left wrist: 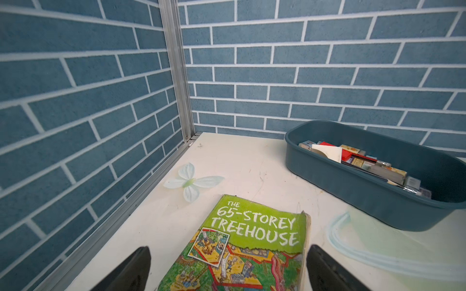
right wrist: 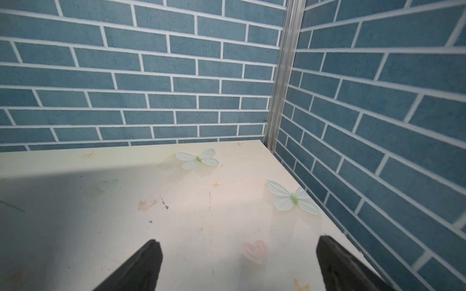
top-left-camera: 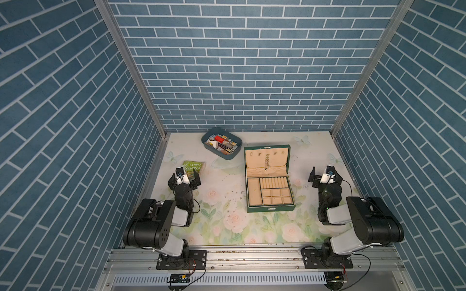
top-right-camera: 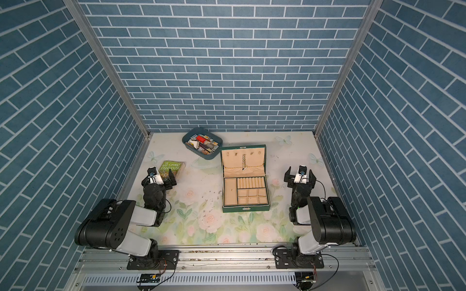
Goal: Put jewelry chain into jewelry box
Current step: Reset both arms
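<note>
While both arms reach forward over the desk (top-left-camera: 227, 181), the jewelry box (top-left-camera: 268, 176) stands open slightly right of centre, its dark green lid tilted back toward 12 o'clock. In both top views the jewelry chain (top-left-camera: 267, 162) hangs inside the lid's beige lining from one of the small hooks, its lower end, with a small dark bead, reaching the gathered pocket along the lid's lower edge. The tray below shows a long compartment at 9 o'clock, ring rolls at 12 o'clock and small square cells at 5 o'clock. The left tool (top-left-camera: 184, 180), at 9 o'clock from the box, has its jaws spread wide and grips nothing; it sits above the paperback "The 65-Storey Treehouse" (left wrist: 252, 247). The right tool (top-right-camera: 300, 177), at 3 o'clock from the box, is likewise spread wide and holds nothing, over bare desk. A blue-grey oval bin (top-left-camera: 222, 146) of small items stands at 11 o'clock from the box, near the back wall.
</note>
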`<control>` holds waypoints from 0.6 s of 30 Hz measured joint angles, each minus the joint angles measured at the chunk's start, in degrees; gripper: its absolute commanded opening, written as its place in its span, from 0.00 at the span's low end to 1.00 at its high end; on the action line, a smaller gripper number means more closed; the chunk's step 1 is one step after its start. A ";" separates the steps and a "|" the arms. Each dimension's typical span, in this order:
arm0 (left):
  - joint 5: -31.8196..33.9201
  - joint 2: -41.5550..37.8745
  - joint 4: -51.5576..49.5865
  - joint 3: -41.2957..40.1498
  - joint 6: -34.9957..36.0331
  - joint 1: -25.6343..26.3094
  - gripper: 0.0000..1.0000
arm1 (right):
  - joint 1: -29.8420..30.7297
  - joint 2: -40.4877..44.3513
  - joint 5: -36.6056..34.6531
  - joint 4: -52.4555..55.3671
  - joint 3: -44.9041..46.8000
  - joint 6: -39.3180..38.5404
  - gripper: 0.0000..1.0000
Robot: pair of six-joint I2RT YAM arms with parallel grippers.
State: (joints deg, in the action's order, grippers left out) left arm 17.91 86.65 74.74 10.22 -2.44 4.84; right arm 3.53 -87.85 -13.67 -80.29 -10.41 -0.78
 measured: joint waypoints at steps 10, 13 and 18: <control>0.52 -0.02 0.15 0.00 -0.59 0.00 0.99 | 0.00 0.00 0.87 1.97 0.09 0.50 1.00; 0.48 0.00 0.15 0.00 -0.57 0.00 1.00 | 0.00 0.00 0.92 1.99 0.09 0.50 1.00; 0.48 0.00 0.15 0.00 -0.57 0.00 1.00 | 0.00 0.00 1.14 2.32 0.09 0.50 1.00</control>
State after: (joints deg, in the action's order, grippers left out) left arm 18.39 86.65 74.89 10.22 -3.01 4.84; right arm 3.53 -87.85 -12.53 -77.97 -10.33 -0.27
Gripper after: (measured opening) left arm 0.995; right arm 0.996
